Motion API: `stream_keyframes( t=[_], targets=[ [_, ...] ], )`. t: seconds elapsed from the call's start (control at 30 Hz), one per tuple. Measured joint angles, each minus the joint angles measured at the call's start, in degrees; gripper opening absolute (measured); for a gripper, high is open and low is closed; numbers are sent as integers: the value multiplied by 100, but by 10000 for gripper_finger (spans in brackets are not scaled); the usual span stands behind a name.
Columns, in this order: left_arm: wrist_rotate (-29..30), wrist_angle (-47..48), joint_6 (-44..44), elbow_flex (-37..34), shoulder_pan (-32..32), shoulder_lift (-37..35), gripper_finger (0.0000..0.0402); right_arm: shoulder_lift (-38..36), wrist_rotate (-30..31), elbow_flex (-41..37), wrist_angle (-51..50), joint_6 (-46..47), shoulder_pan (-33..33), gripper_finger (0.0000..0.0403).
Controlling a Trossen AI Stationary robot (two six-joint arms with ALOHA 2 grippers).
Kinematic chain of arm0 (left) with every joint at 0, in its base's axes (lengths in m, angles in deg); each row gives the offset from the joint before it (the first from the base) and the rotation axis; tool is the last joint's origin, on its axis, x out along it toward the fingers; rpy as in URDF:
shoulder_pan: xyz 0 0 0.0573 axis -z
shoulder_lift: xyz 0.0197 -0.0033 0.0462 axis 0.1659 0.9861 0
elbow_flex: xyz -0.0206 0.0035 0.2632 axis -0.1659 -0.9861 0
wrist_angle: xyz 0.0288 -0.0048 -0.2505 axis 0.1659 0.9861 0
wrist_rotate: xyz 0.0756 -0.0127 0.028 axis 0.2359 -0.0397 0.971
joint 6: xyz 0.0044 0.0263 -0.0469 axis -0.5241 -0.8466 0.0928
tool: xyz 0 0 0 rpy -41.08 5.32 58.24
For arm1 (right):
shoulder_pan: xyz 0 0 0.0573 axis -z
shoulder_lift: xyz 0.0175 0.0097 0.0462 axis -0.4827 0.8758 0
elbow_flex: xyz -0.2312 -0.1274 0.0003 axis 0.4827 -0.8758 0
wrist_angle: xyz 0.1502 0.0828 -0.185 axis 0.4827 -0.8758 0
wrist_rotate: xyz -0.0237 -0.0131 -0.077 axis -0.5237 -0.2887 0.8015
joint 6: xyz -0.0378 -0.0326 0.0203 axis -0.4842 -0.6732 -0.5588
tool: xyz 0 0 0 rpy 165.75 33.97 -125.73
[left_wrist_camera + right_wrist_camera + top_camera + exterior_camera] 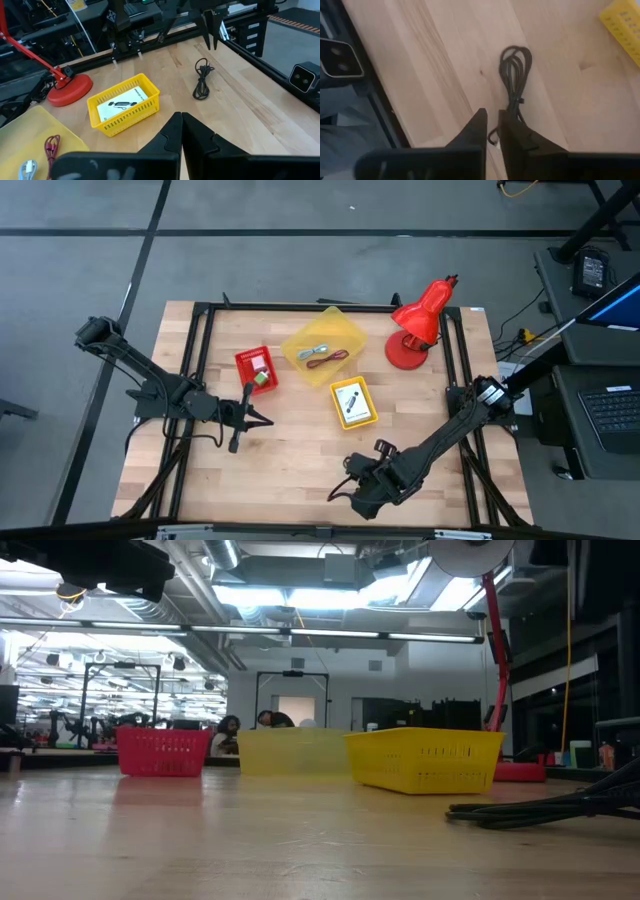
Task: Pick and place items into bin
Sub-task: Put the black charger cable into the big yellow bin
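Cord: black cord (515, 80) lay coiled on the bare table, just ahead of the right gripper (491, 131), long axis running away from the tips.
Right gripper: fingers a slit apart, gripping nothing.
Left gripper (181, 131): fingers together, well apart from the cord.
Nearer arm: right.
Bins: large yellow bin (325, 345) held cords; the left wrist view showed a card in the small yellow bin (124, 104), hidden in the right wrist view.
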Motion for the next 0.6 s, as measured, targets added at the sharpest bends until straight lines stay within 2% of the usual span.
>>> stream_keyframes(
  t=[0.37, 0.6],
  targets=[
    [-1, 2, 20, 0, 0, 0, 2, 2, -24, -33, 2, 3, 2, 136],
    [-1, 2, 20, 0, 0, 0, 2, 2, -24, -35, 7, -11, 7, 176]
  ],
)
